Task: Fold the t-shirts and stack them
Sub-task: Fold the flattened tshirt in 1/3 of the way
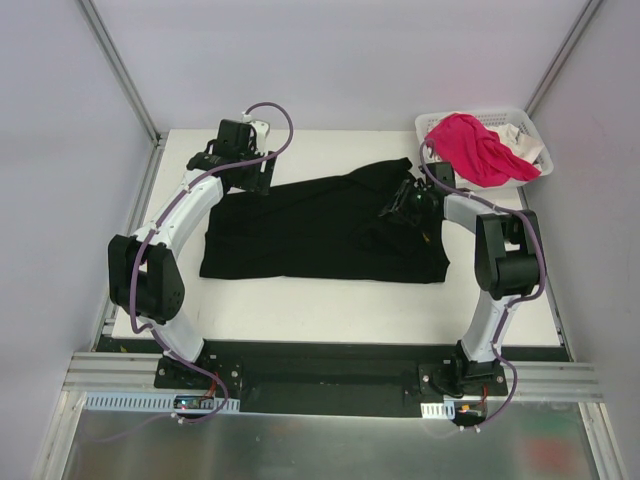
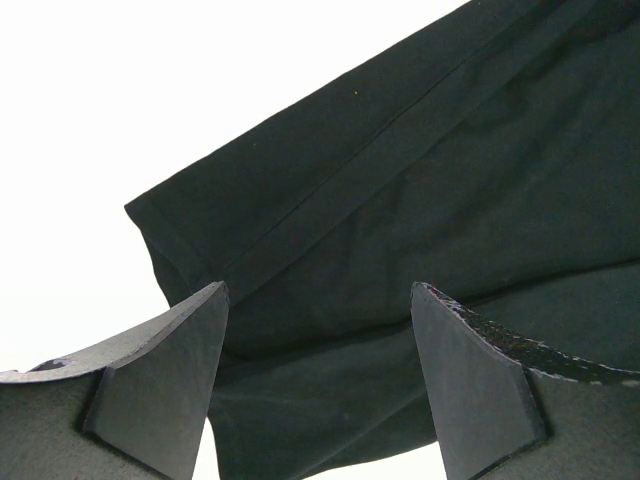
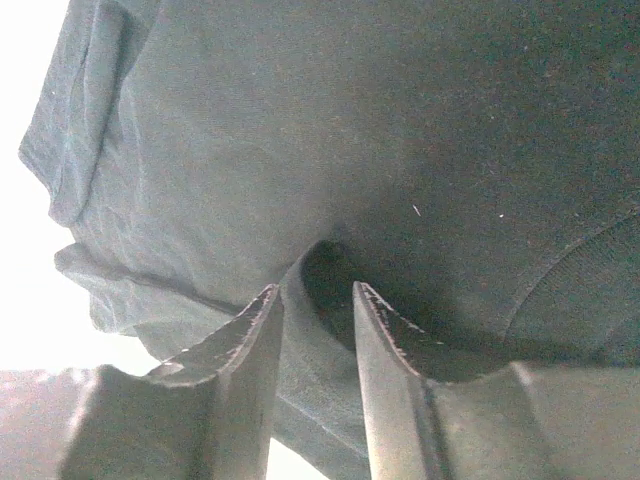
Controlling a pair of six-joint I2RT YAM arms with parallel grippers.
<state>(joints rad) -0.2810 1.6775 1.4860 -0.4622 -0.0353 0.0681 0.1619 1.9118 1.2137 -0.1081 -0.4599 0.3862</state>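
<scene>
Counter: white, with walls on three sides; two arms are mounted at its near edge.
Black shirt: spread flat across the middle of the counter, wider than it is deep, with some wrinkles on its right half.
Basket: white lattice, in the far right corner of the counter, just beyond the black shirt.
Pink shirt: heaped in the basket, hanging over its near rim.
White shirt: bunched in the basket, beside the pink shirt on the right.
Left claw: released, jaws wide apart, above the far left corner of the black shirt; nothing is between its jaws.
Right claw: down on the right part of the black shirt; its jaws stand close together with a raised fold of cloth between them. I cannot tell whether they pinch it.
</scene>
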